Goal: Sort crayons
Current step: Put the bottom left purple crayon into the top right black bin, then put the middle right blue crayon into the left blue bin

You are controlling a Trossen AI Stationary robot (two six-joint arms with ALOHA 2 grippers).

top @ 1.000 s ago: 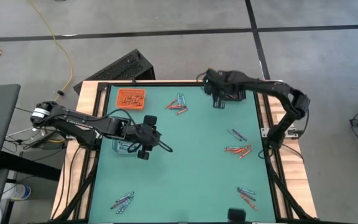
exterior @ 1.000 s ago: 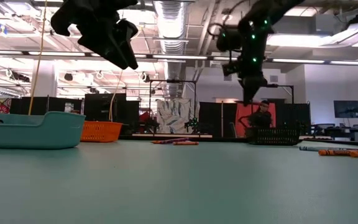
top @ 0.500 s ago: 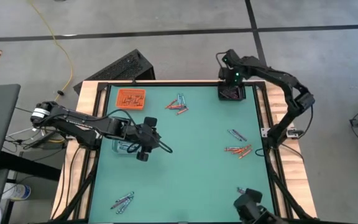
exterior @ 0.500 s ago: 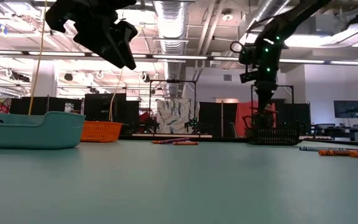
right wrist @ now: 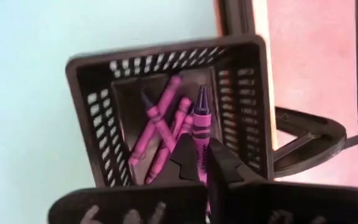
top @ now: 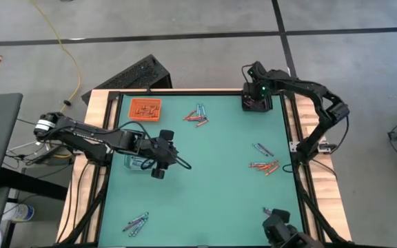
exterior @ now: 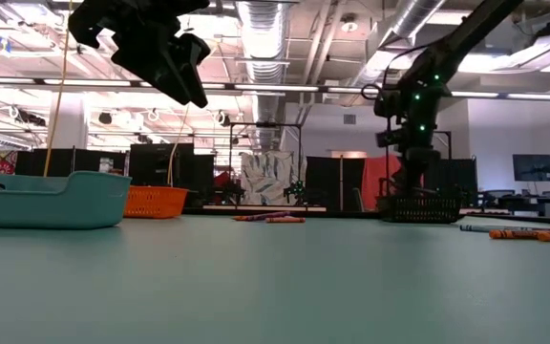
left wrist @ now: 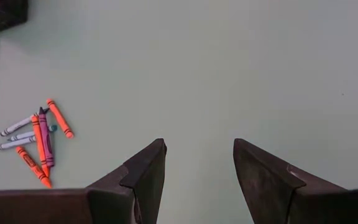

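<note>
purple crayon (right wrist: 201, 115) pinched in right end effector (right wrist: 202, 163), over black basket (right wrist: 102, 106)

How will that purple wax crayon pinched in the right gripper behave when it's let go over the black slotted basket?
The purple wax crayon looks thin, stiff and light, so it should probably just drop from the right gripper. Being round, it may roll a little, but the black slotted basket has walls and other purple crayons inside that would likely stop it.
</note>
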